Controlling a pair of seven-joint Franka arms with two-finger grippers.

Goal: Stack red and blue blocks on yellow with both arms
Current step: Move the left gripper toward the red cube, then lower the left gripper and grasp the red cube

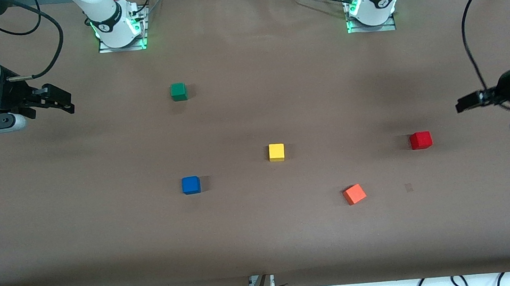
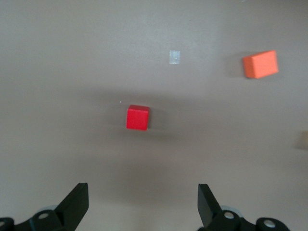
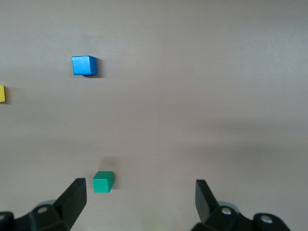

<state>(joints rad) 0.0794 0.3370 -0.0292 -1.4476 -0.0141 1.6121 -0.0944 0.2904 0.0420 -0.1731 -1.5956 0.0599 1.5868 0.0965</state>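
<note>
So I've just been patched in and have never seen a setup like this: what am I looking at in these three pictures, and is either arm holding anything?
You are looking at two white robot arms at a brown table. The wide picture comes from a high camera facing them. The other two come from cameras on each arm's wrist, looking down past its own black fingers.

Five small cubes lie apart on the table. The yellow cube sits near the middle, with the blue cube toward the right arm's end and the red cube toward the left arm's end. The orange cube is nearest the front camera, the green cube nearest the arms' bases.

The left gripper hangs open over the table near the red cube. The right gripper hangs open near the green cube. Neither holds anything, and nothing is stacked yet.
</note>
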